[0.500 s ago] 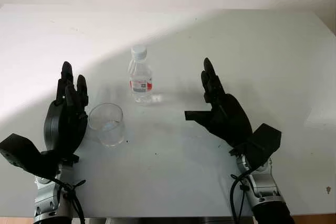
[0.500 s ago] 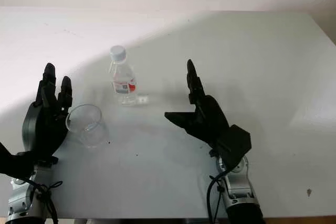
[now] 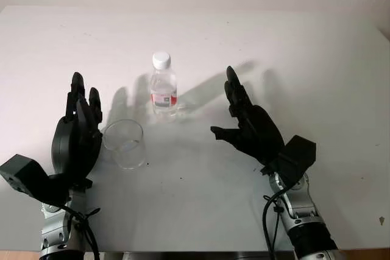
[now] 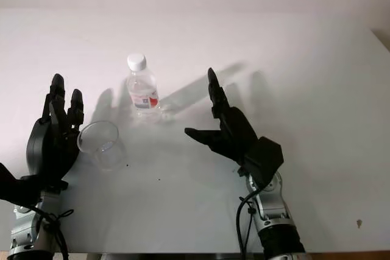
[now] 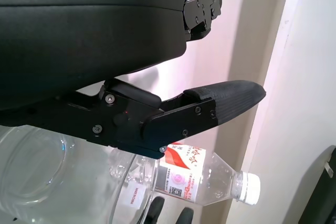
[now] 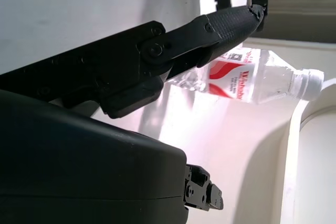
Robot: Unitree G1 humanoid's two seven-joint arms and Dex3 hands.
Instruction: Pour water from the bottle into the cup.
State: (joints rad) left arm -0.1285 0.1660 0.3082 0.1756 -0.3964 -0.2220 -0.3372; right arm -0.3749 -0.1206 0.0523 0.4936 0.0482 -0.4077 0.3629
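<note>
A: Near the middle of the white bench [image 3: 304,47], what is seen standing?

B: A small clear bottle [image 3: 163,86] is seen upright, with a white cap and a red and white label. Its cap is on.

A: And where is the cup [image 3: 124,144] placed?

B: It is set nearer the robot and toward the left of the bottle, apart from it. It is a clear glass, upright.

A: How is the left hand [image 3: 77,136] held?

B: It is raised just beside the cup, on the cup's left, palm turned toward it. Nothing is gripped; its fingers [image 5: 220,103] are extended. Contact with the glass cannot be told.

A: And the right hand [image 3: 248,127]?

B: It is held above the bench to the right of the bottle, well apart from it, palm facing the bottle. Its fingers [image 6: 220,30] are stretched out and nothing is held. The bottle's label is seen past them in the right wrist view.
</note>
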